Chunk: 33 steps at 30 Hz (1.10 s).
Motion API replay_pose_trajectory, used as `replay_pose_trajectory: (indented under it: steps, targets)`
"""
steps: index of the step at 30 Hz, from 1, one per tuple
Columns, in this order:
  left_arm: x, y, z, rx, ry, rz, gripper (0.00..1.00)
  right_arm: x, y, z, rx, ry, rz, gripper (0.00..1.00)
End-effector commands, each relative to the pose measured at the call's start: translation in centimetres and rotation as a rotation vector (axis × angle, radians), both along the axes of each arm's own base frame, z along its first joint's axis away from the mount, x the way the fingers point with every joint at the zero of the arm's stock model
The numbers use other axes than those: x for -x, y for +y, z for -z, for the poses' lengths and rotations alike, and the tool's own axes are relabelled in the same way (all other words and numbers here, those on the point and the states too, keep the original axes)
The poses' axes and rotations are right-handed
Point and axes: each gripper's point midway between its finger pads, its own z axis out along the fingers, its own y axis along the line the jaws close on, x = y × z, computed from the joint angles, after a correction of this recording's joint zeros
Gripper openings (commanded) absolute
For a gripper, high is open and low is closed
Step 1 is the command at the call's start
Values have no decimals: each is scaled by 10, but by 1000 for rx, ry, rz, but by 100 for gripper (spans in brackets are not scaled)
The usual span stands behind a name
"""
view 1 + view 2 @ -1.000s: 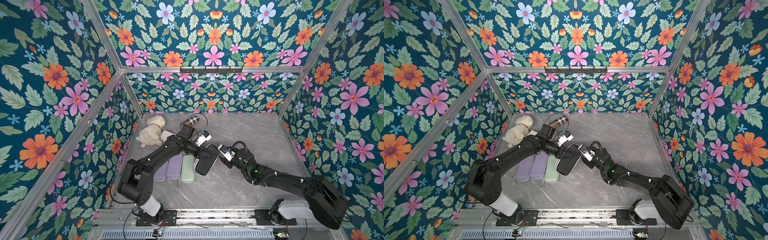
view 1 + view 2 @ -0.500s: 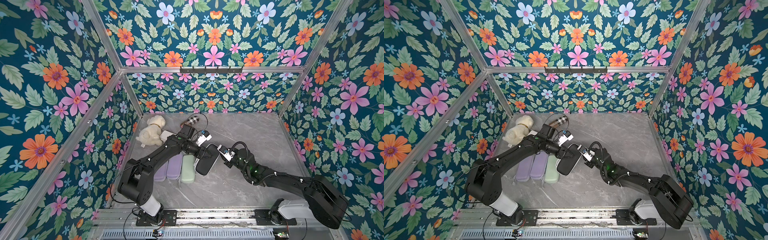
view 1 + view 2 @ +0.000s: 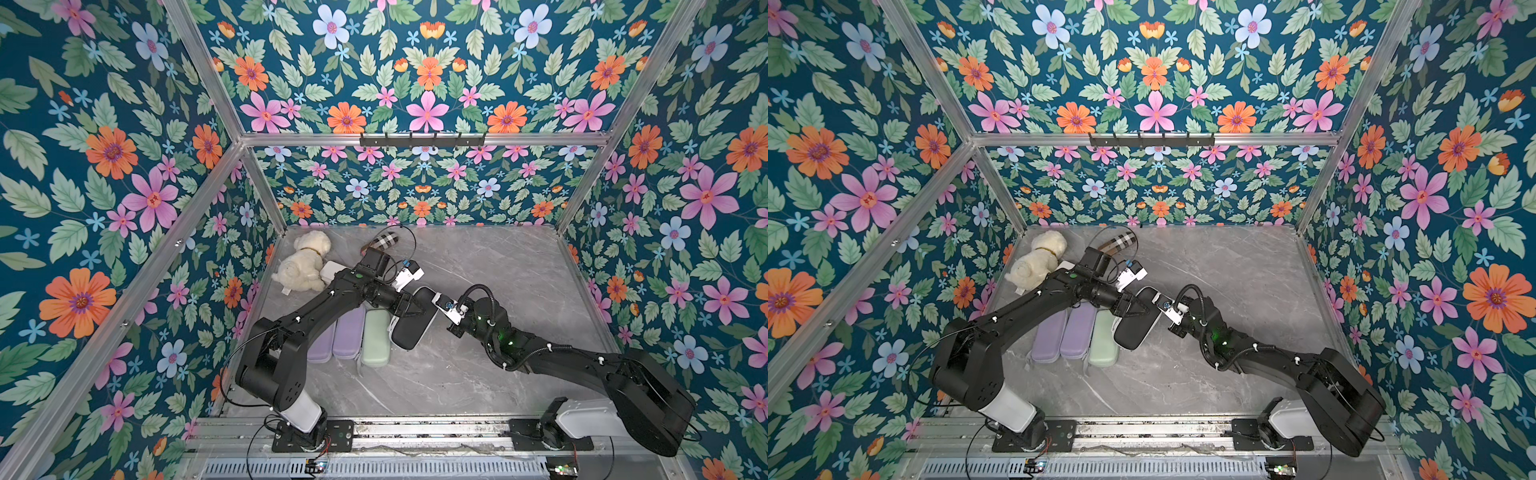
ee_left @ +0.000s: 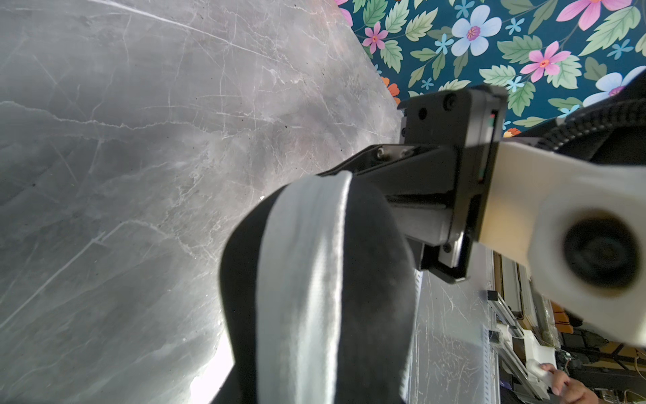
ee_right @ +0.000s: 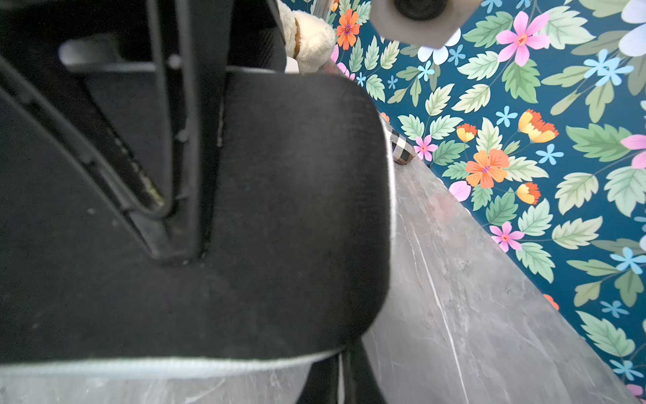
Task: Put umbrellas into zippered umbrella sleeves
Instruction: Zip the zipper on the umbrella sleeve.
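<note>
Two lavender sleeves [image 3: 349, 338] and a mint green sleeve [image 3: 376, 338] lie zipped, side by side, near the bench's left edge. The black sleeve [image 3: 413, 328] tilts on edge just beside them.

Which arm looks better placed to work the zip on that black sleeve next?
Right, probably. The right gripper is shut at the far end of the black sleeve, beside the grey zip band; the left gripper clamps the sleeve's middle and seems busy steadying it.
</note>
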Motion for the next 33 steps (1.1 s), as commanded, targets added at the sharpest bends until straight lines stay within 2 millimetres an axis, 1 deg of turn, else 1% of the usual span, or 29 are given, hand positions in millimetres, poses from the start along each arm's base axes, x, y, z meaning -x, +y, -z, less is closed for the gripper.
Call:
replay_pose_trajectory:
  steps: [1,3,5,8,12,15,22,26,29,31,33]
  targets:
    - [-5,3,-12,28,-18,-9,8,6,-4,14,131,-47,-18,0]
    - [-11,7,-16,36,-28,-30,6,13,-4,27,205,-50,-38,0]
    - [-19,12,-18,37,-33,-63,4,21,2,41,279,-56,-67,0]
    - [-32,14,-19,49,-40,-113,1,34,17,52,295,-46,-110,0]
    - [-42,12,-17,74,-41,-156,0,52,35,53,257,-10,-160,0]
    - [-54,13,-19,100,-48,-203,0,69,49,55,245,25,-213,0]
    - [-95,33,-29,166,-73,-356,0,106,62,65,235,111,-313,0]
    - [-112,37,-32,198,-86,-415,0,121,70,65,209,162,-357,0]
    - [-122,40,-31,208,-98,-456,0,125,76,64,192,187,-364,0]
    - [-127,41,-33,225,-105,-491,0,125,81,58,150,210,-354,0]
    - [-132,44,-39,268,-112,-542,0,124,87,52,101,255,-336,0]
